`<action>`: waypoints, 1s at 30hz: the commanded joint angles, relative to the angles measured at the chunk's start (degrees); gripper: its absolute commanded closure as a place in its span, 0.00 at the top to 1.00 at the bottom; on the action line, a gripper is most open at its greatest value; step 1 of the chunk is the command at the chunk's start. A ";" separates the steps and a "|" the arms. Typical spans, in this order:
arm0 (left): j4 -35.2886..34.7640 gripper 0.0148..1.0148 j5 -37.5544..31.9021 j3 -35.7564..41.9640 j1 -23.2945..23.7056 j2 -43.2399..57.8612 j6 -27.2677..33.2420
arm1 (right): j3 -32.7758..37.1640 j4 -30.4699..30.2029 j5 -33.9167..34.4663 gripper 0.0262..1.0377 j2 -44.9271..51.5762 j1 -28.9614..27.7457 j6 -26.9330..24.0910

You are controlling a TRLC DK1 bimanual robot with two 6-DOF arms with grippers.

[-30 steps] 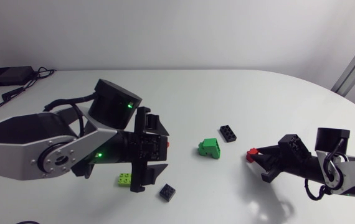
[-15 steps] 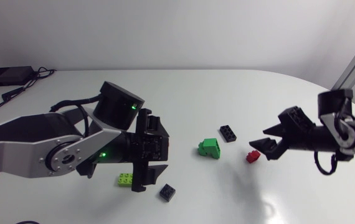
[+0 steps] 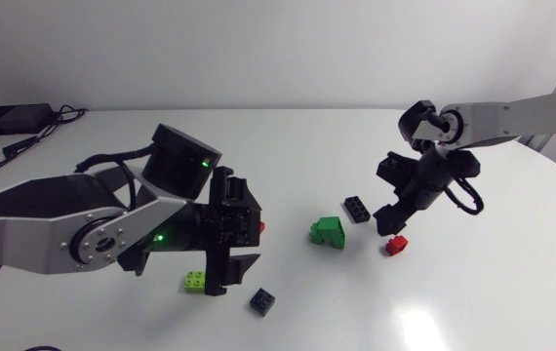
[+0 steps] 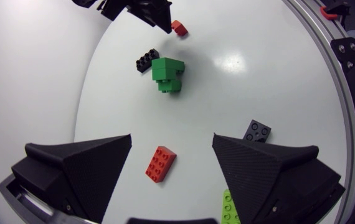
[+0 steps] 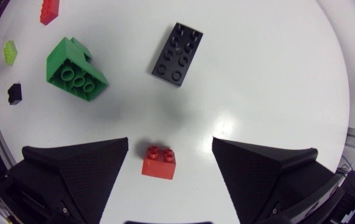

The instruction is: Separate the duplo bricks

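Note:
Two green bricks (image 3: 329, 232) stuck together lie mid-table, also in both wrist views (image 4: 168, 73) (image 5: 76, 70). Beside them sits a flat black brick (image 3: 358, 209) (image 5: 177, 53). A small red brick (image 3: 396, 245) (image 5: 159, 162) rests on the table below my right gripper (image 3: 392, 200) (image 5: 170, 143), which hangs open and clear of it. My left gripper (image 3: 244, 229) (image 4: 171, 149) is open too, hovering over a longer red brick (image 4: 160, 163) that lies loose on the table between its fingers.
A lime brick (image 3: 195, 281) (image 4: 230, 208) and a small black brick (image 3: 261, 301) (image 4: 256, 131) lie near the front, beside my left gripper. My left arm (image 3: 63, 229) covers the table's left part. Bare table stretches to the right and front right.
My right gripper opened and let go of the small red brick, which stays on the table. That arm then rose and swung back over the table's middle. The left arm barely shifted.

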 commanded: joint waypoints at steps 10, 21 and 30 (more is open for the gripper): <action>0.77 0.90 0.49 -0.65 1.11 0.30 1.51 | 9.94 -13.56 6.30 0.86 7.99 2.25 4.62; 1.48 0.90 1.11 -1.62 1.38 0.13 1.59 | 14.07 -19.19 9.47 0.80 14.67 4.18 7.87; 2.27 0.90 1.11 -1.00 1.20 0.30 1.33 | 13.37 -18.84 10.61 0.53 15.98 4.18 8.57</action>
